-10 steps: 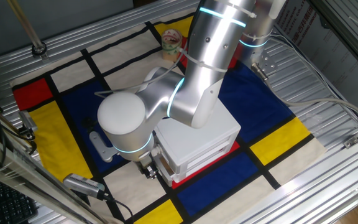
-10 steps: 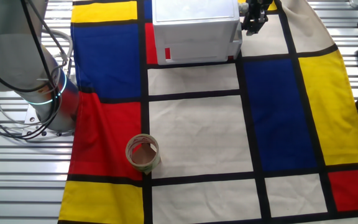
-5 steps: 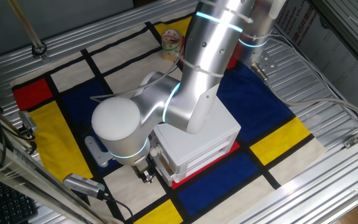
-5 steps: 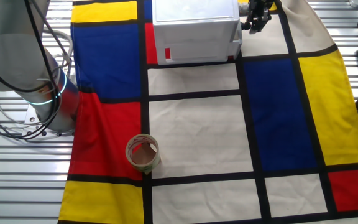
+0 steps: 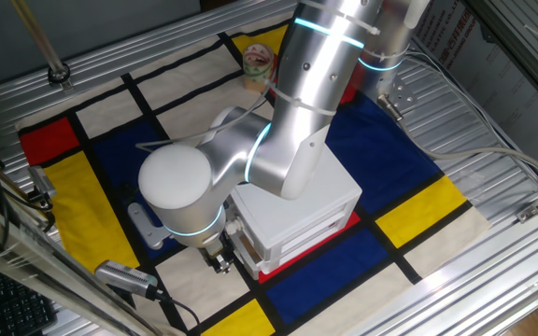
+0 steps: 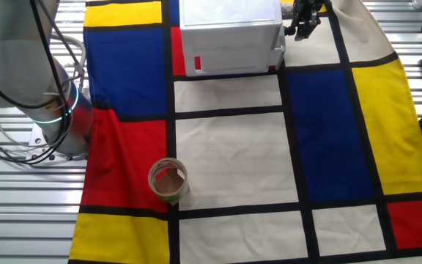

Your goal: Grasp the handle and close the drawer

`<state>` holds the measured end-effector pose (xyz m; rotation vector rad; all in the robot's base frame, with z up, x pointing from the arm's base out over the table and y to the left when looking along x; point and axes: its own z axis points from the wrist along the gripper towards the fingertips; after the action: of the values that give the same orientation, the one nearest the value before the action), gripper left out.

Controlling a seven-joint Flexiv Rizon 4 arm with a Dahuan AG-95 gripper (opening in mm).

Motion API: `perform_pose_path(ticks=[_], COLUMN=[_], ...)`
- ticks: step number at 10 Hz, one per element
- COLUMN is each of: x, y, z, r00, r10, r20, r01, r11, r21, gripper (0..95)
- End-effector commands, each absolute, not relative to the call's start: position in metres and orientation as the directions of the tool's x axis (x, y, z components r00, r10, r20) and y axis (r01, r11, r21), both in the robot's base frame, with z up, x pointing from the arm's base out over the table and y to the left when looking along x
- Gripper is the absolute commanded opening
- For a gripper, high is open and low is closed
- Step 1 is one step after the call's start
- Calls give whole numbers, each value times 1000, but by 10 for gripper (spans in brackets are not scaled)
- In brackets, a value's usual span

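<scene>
The white mini cabinet [image 5: 297,210] stands on the checked cloth, under my arm. It also shows at the top edge of the other fixed view [image 6: 229,33]. The drawer [image 5: 250,245] sits slightly open, its front panel [image 6: 280,44] a little out from the cabinet face. The handle is too small to make out in either view. My gripper [image 5: 219,259] hangs just off the drawer front, its dark fingers slightly apart and holding nothing. In the other fixed view the gripper [image 6: 302,26] is beside the cabinet's right face, a small gap away.
A brown tape roll [image 6: 168,182] stands on the cloth, far from the cabinet, also seen at the back [image 5: 258,63]. The arm's base [image 6: 53,117] and cables sit off the cloth. A metal-tipped tool [image 5: 124,277] lies near the gripper.
The gripper has drawn a little away from the drawer front since a second ago, and the arm's elbow shifted slightly left. Nothing has moved in the last half second.
</scene>
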<state>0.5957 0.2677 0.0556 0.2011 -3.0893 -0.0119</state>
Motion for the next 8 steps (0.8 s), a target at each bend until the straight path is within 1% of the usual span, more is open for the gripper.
perform_pose_path(ticks=[1,8], x=[597,597], y=[268,268], z=[56,55], r00=[-990,-990], r10=[-130,-134], r20=[47,48], r01=[-130,-134], r11=[991,991], r21=[11,12], gripper=[380,380])
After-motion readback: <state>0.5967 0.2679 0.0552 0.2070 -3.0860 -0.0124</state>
